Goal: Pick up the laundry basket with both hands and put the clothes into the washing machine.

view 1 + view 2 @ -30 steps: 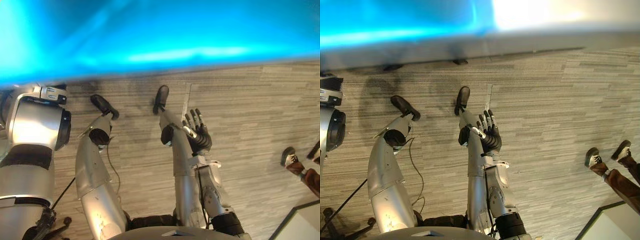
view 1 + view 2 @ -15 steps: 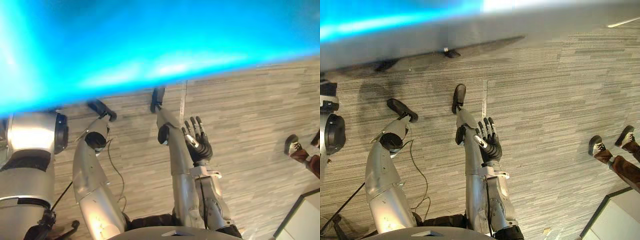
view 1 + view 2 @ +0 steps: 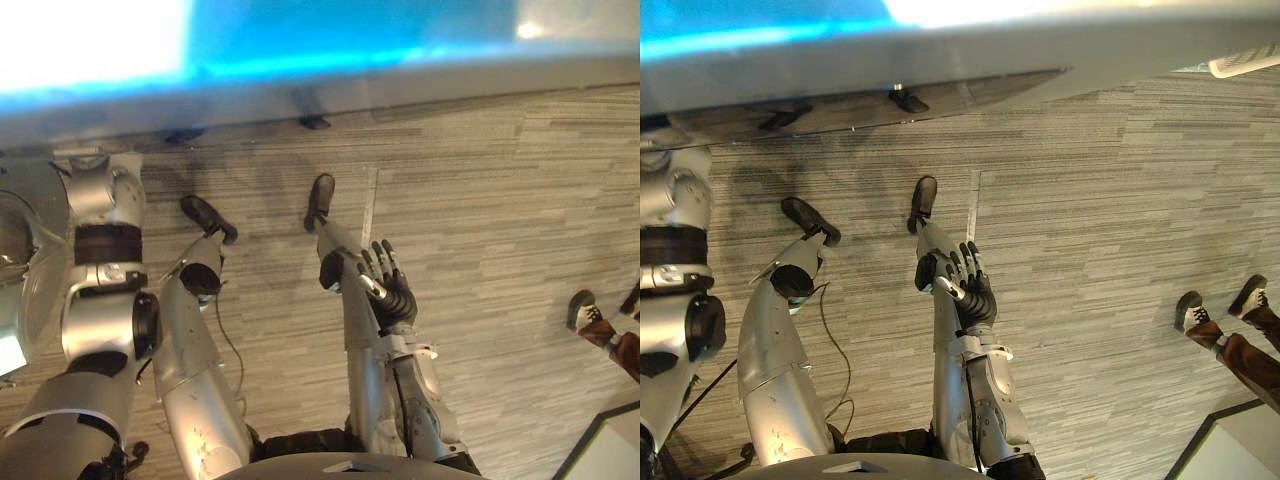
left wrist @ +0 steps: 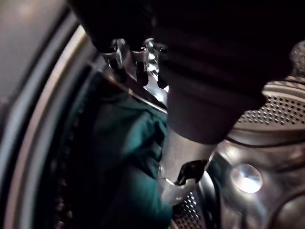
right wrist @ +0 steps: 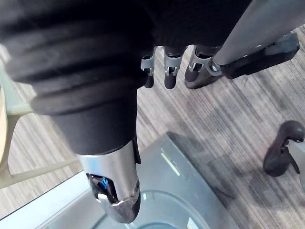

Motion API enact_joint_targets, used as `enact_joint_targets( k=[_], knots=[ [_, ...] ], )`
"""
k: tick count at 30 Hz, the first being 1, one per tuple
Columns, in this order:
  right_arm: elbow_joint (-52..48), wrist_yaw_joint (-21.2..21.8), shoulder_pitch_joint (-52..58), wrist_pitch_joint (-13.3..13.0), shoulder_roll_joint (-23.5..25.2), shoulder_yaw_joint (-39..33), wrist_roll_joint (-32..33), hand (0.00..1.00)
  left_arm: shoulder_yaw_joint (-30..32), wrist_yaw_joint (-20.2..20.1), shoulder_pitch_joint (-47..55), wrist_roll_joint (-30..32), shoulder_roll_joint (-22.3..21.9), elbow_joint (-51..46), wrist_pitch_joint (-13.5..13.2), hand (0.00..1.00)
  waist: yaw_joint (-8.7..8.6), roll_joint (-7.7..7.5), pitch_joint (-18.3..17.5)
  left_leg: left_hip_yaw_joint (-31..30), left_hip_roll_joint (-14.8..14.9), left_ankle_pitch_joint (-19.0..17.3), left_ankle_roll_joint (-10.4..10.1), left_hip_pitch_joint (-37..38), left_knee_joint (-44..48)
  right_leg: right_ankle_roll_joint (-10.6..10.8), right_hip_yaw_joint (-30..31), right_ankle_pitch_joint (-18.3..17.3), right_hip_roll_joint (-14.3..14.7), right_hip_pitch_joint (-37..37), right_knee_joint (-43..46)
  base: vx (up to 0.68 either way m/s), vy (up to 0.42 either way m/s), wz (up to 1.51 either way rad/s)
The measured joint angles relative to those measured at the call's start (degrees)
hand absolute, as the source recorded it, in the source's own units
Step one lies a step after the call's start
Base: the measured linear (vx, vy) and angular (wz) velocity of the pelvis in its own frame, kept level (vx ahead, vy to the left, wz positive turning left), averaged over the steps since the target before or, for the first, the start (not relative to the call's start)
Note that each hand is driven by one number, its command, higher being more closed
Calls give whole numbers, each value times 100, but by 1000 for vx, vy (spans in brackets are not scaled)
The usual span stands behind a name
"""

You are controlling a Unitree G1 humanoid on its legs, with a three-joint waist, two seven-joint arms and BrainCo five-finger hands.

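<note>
My left hand (image 4: 138,59) is inside the washing machine's steel drum (image 4: 267,119). Its fingers are straight and its thumb (image 4: 178,183) stands apart, just above a dark green garment (image 4: 124,157) that lies in the drum. They hold nothing. In the eye views the left forearm (image 3: 100,250) reaches towards the grey washing machine (image 3: 940,70) at the far edge. My right hand (image 3: 385,292) hangs low over the floor, open and empty. A pale beige frame (image 5: 5,119), perhaps the basket, shows in the right wrist view.
A person's shoes (image 3: 590,320) stand on the striped grey floor (image 3: 500,200) at the right. A white-topped box (image 3: 610,445) sits in the lower right corner. Below my right hand, the right wrist view shows a grey panel (image 5: 162,191).
The camera has shifted. My left arm has stretched out towards the machine. The right hand has stayed low, open.
</note>
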Motion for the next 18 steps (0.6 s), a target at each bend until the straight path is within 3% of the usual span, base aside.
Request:
enact_joint_targets(
  k=[5,8,11,14,18],
  knots=[
    [-97,-1,94,60,-2,123,-199,0,139,31,884,-154,-309,-571,-53,0,20,9,4,0,-46,69,-22,14,-100,-27,-52,28,-19,7,-35,-24,-17,1],
    [-188,4,342,77,-6,139,-203,0,-62,-17,1459,-571,-430,-1064,-244,0,128,18,9,1,-49,123,54,74,-105,-50,-55,8,-39,12,90,-15,-36,4],
    [-232,8,464,92,-74,121,-209,0,-545,-396,2172,-1066,-419,-1843,-464,0,232,29,10,-4,-50,92,-1,170,-97,-51,-53,-91,-55,74,145,-24,-43,4],
    [-256,21,496,106,-84,11,-245,0,-830,-760,2672,-1145,-452,-2201,-490,0,275,114,14,-37,-59,83,-13,205,-103,-57,-67,-121,-55,148,112,-32,-30,3],
    [-247,91,553,176,-237,-37,-432,0,-864,-1192,3283,-1135,-866,-2241,-473,0,375,229,22,-44,-104,76,-18,232,-124,-54,-48,-111,-80,167,91,-6,-3,1]
  ],
)
